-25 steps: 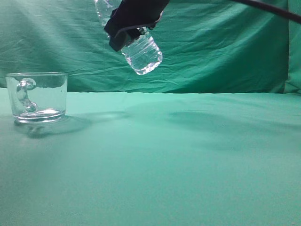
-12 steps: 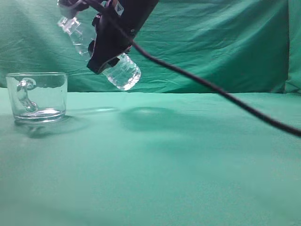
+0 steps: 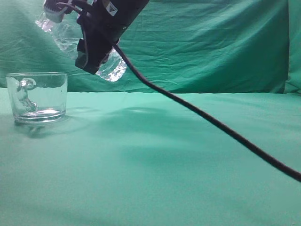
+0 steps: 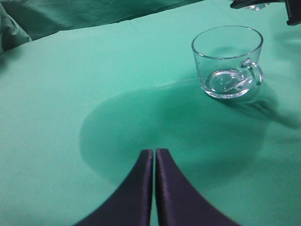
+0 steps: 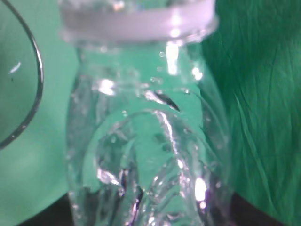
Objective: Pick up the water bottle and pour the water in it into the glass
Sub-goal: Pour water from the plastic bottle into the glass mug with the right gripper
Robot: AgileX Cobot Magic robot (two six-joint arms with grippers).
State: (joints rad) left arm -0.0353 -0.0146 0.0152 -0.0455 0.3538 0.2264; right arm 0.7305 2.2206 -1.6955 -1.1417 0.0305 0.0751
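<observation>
My right gripper [image 3: 91, 44] is shut on the water bottle [image 3: 112, 68] and holds it tilted in the air, neck up-left, base down-right, just above and right of the glass [image 3: 37, 96]. The bottle's neck and pale rim [image 5: 136, 21] fill the right wrist view, with water [image 5: 141, 179] in the body and the glass rim [image 5: 35, 80] at the left edge. The glass mug stands upright on the green cloth and also shows in the left wrist view [image 4: 228, 61]. My left gripper [image 4: 154, 153] is shut and empty, well short of the glass.
A green cloth [image 3: 188, 155] covers the table and hangs as a backdrop [image 3: 211, 42]. The right arm's black cable [image 3: 211, 122] runs down across the middle to the right edge.
My right gripper has carried the bottle left toward the glass, and the neck has swung further left over it. The glass has not moved.
</observation>
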